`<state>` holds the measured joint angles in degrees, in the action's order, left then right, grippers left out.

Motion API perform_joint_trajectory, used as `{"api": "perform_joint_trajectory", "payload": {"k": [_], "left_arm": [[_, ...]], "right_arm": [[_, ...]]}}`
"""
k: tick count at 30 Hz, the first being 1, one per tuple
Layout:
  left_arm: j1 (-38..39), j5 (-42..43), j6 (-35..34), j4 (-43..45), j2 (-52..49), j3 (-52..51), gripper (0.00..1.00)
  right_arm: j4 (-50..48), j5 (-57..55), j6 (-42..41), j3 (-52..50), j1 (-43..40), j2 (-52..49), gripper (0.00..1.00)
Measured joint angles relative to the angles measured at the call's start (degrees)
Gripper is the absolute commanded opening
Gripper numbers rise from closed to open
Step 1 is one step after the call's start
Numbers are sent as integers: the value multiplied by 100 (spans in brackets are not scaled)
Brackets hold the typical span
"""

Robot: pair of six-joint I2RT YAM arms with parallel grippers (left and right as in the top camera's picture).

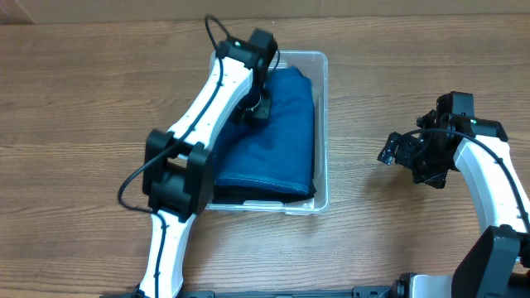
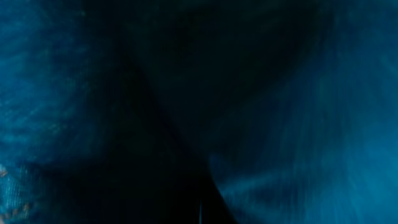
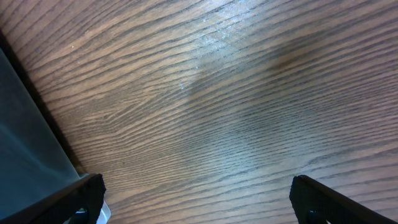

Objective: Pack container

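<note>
The clear plastic container (image 1: 322, 132) stands at the middle of the table. A folded blue cloth (image 1: 277, 141) fills it. My left gripper (image 1: 255, 106) is down on the cloth's far left part, pressed into it. The left wrist view shows only dark blue cloth (image 2: 311, 124) close up, and the fingers are hidden. My right gripper (image 1: 399, 152) is open and empty, to the right of the container above bare wood. The right wrist view shows both fingers wide apart (image 3: 196, 199) and a wall of the container (image 3: 25, 143) at the left edge.
The wooden table (image 1: 99, 99) extends on all sides of the container. The left arm's cable loops over the container's far left corner (image 1: 214, 33).
</note>
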<state>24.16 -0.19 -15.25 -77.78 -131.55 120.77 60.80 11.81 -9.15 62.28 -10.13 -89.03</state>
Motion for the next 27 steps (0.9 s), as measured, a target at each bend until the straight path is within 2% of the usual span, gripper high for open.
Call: {"api": "perform_joint_trajectory", "payload": {"k": [2, 6, 7, 9, 11, 12, 16, 18, 22, 27], "left_arm": [[-136, 372, -264, -256, -232, 20, 4], [-164, 385, -234, -496, -195, 310, 6], [-164, 323, -227, -535, -103, 385, 32], [-177, -22, -170, -455, 330, 645, 100], [-337, -433, -131, -146, 1537, 933, 100], [-400, -496, -131, -122, 1784, 994, 100], [-1287, -743, -153, -42, 2900, 1244, 100], [-1843, -813, -326, -107, 2865, 1244, 100], [-2671, -824, -564, -192, 2380, 1141, 100], [-3080, -671, -341, -748, 2308, 1095, 100]], "right_arm": [[0, 0, 0, 0, 0, 0, 100], [7, -2, -2, 0, 0, 0, 100], [-2, 0, -2, 0, 0, 0, 100], [-15, 0, 33, 0, 0, 0, 100], [103, -11, 105, 179, 61, -17, 100], [116, -22, 129, 323, 120, -22, 100], [-192, -116, 286, 1971, 658, -55, 100], [-389, -201, 492, 2527, 907, -35, 100], [-1134, -323, 793, 2656, 1285, -7, 100], [-758, -232, 903, 2653, 1307, 44, 100]]}}
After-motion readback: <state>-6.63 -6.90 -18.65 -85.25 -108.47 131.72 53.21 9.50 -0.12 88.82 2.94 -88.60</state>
